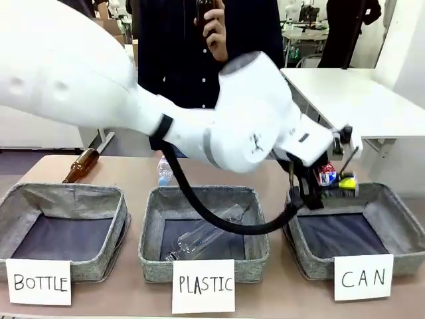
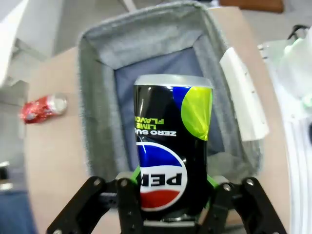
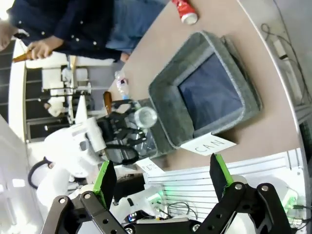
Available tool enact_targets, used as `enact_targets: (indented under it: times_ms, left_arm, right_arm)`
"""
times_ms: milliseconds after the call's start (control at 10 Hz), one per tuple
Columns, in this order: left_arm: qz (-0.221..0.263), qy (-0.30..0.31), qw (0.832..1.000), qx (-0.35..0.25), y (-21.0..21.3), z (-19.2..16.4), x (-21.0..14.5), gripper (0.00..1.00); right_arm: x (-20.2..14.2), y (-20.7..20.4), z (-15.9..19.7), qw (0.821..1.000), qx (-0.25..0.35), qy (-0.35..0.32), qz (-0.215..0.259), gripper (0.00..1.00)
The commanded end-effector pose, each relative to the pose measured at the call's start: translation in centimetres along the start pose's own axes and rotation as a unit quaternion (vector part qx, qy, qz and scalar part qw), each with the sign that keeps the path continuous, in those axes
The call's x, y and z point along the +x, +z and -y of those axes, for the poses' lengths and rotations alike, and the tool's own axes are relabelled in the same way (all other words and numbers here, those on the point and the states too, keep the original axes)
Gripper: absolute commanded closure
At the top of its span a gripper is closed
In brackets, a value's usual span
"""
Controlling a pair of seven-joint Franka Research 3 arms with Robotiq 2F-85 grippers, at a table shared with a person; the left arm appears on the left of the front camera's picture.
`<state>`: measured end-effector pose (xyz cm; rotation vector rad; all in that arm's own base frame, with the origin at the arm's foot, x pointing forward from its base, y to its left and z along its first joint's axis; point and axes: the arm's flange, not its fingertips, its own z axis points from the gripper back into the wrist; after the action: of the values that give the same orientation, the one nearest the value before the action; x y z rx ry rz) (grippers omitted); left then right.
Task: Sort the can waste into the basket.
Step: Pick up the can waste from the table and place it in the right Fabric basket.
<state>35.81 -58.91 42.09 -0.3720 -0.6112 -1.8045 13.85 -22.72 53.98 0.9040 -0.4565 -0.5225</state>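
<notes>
The left white arm reaches across from the left of the front view to the right end of the table, where its black two-finger gripper (image 1: 327, 181) hangs over the far left corner of the grey woven-fabric rectangular basket (image 1: 392, 206) fronted by the white card handwritten "CAN" (image 1: 362, 277). From the front, only scraps of red, blue and yellow-green print show at the fingers. The left wrist view makes it plain: the left gripper (image 2: 173, 183) pinches the black drink can with silver ends and a yellow-green patch (image 2: 173, 146) between its green pads, with the same basket (image 2: 97, 107) and its dark floor lying beyond the can. That view also shows the red dented drink can (image 2: 41, 108) lying on its side on the brown table (image 2: 53, 161), just outside the basket's wall; in the front view this can is hidden behind the arm. The right wrist view looks down from well above, its own right gripper (image 3: 160, 179) with fingers spread wide and nothing between them; it shows the basket (image 3: 165, 109) empty, the silver top of the held can (image 3: 145, 117) at its edge, and the red can (image 3: 184, 10) on the table past the basket's far side. The front view shows the middle grey basket carded "PLASTIC" (image 1: 154, 229) with a clear plastic bottle (image 1: 202, 238) inside, the left grey basket carded "BOTTLE" (image 1: 20, 206), and a brown glass bottle (image 1: 80, 165) lying on the far left of the table.
</notes>
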Motion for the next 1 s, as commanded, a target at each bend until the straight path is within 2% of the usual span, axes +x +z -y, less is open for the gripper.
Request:
enact_targets:
  times_ms: [0, 400, 500, 700, 900]
  left_arm:
    - [0.002, 0.044, 0.996, -0.079, -0.7, -0.8, 3.0, 0.68]
    - [-0.029, 0.055, 0.992, -0.114, -1.6, -1.5, 2.3, 0.68]
    - [-0.043, 0.046, 0.992, -0.111, -1.6, -1.5, 2.2, 0.14]
    - [-0.042, 0.045, 0.993, -0.105, -1.3, -1.6, 1.8, 0.0]
    - [-0.043, 0.045, 0.993, -0.104, -1.2, -1.5, 1.4, 0.0]
  right_arm:
    - [-0.1, -0.1, -0.2, 1.0, 0.002, 0.003, 0.002, 0.0]
    - [-0.1, -0.1, -0.2, 1.0, 0.002, 0.003, 0.002, 0.0]
    - [-0.1, -0.1, -0.2, 1.0, 0.002, 0.003, 0.002, 0.0]
    - [-0.1, -0.1, -0.2, 1.0, 0.002, 0.003, 0.002, 0.0]
    - [-0.1, -0.1, -0.2, 1.0, 0.002, 0.003, 0.002, 0.0]
